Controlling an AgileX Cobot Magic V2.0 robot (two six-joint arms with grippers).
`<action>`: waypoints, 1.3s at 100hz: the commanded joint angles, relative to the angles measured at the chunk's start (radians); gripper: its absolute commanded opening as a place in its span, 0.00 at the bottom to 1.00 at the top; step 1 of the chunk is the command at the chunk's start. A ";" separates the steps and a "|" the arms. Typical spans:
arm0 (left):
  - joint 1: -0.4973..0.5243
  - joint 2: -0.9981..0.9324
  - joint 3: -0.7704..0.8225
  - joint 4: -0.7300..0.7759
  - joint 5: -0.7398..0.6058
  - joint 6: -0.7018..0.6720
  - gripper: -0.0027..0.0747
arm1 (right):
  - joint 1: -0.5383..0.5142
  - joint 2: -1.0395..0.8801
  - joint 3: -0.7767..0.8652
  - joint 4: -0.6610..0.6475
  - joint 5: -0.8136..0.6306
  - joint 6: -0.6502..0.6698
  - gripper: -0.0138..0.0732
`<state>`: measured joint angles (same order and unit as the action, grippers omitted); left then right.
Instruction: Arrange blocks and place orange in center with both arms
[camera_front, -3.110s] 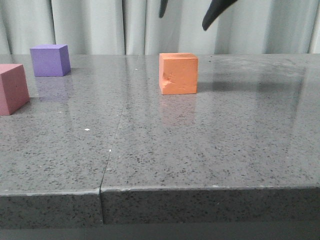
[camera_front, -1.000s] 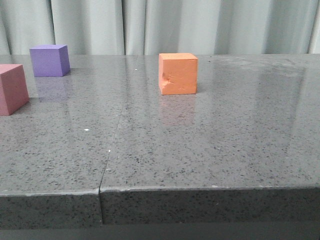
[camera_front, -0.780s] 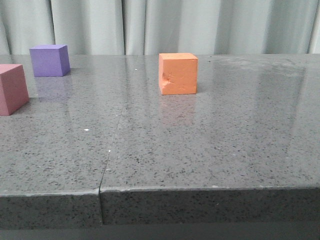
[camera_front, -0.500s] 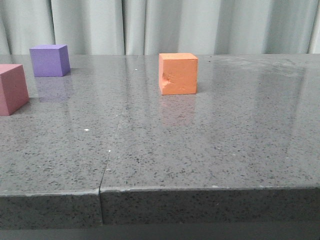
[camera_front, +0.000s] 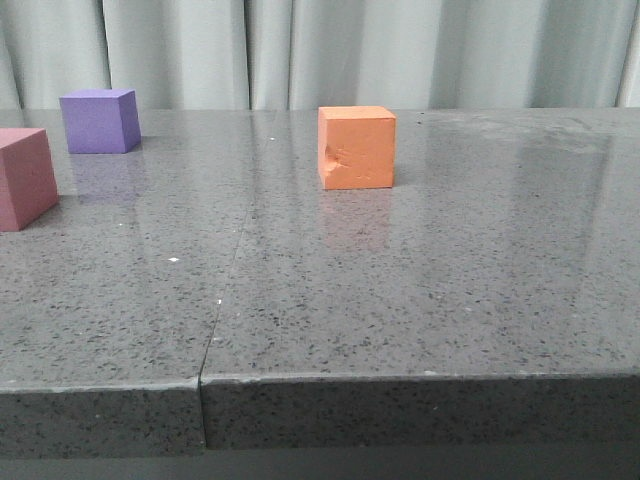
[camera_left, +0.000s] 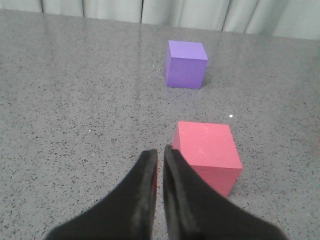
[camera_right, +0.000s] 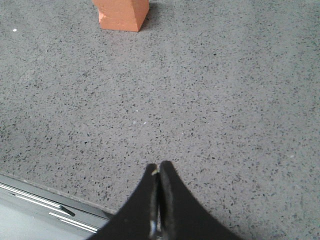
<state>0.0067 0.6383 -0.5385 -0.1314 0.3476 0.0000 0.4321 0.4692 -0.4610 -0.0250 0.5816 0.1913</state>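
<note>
Centrally, the orange cube (camera_front: 357, 147) sits upright on the grey table (camera_front: 400, 300), flat on its base, about mid-width and toward the far side. Dented face turned toward the near edge; gouge on that face's left half. Being a cube, it shows no long axis; faces roughly square to the table edge.

No arm shows in the front view.

Right gripper (camera_right: 159, 167): hangs low over bare table near the near edge, fingers pressed together, holding nothing. It points toward the orange cube (camera_right: 120, 13), which stands well apart from the tips, only its lower part in that view.

Left gripper (camera_left: 160, 155): fingers nearly together with a thin slit between, nothing in it. It hovers just beside the pink cube (camera_left: 207, 155), the cube off to one side of the tips; touching or not, cannot tell.

Pink cube (camera_front: 24, 177) sits at the far left of the table, cut by the frame edge, upright. Purple cube (camera_front: 98, 120) stands farther back and slightly right of it, upright, apart from it. Both well left of the orange cube.

Pale curtain (camera_front: 300, 50) behind the table.
</note>
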 joint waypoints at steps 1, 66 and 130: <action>0.000 0.071 -0.067 -0.010 -0.056 0.000 0.27 | -0.001 0.001 -0.027 -0.014 -0.063 -0.013 0.08; -0.031 0.386 -0.466 -0.014 0.068 0.162 0.89 | -0.001 0.001 -0.027 -0.014 -0.063 -0.013 0.08; -0.173 0.818 -1.017 -0.512 0.566 0.945 0.89 | -0.001 0.001 -0.027 -0.014 -0.063 -0.013 0.08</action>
<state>-0.1592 1.4199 -1.4502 -0.5058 0.8559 0.8273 0.4321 0.4692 -0.4610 -0.0250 0.5839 0.1913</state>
